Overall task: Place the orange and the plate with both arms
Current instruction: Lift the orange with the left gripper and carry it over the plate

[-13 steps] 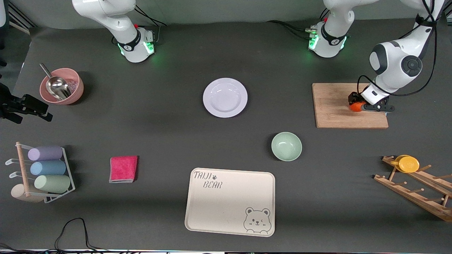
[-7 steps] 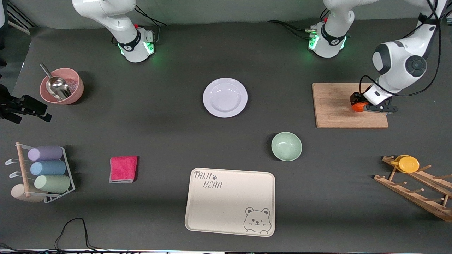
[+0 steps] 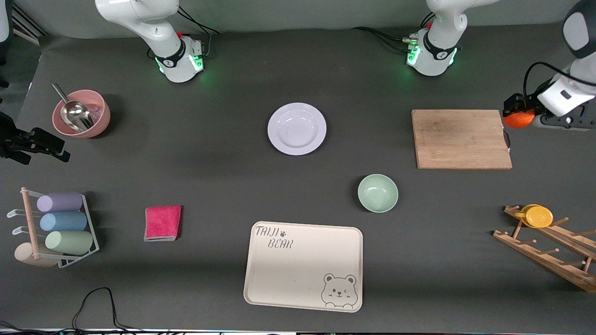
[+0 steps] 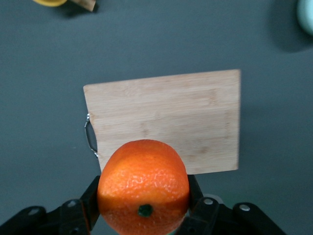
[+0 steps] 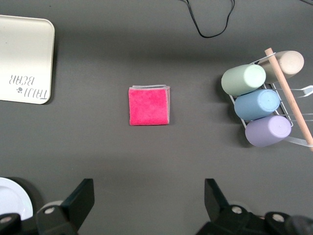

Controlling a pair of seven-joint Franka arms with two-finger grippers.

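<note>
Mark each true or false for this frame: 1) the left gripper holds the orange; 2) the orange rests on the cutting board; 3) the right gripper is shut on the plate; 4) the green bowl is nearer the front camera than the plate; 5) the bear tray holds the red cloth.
1) The left gripper holds the orange: true.
2) False: it is in the air beside the cutting board.
3) False: the right gripper is open; the plate lies untouched.
4) Green bowl nearer: true.
5) False: the red cloth lies on the table beside the bear tray.
</note>
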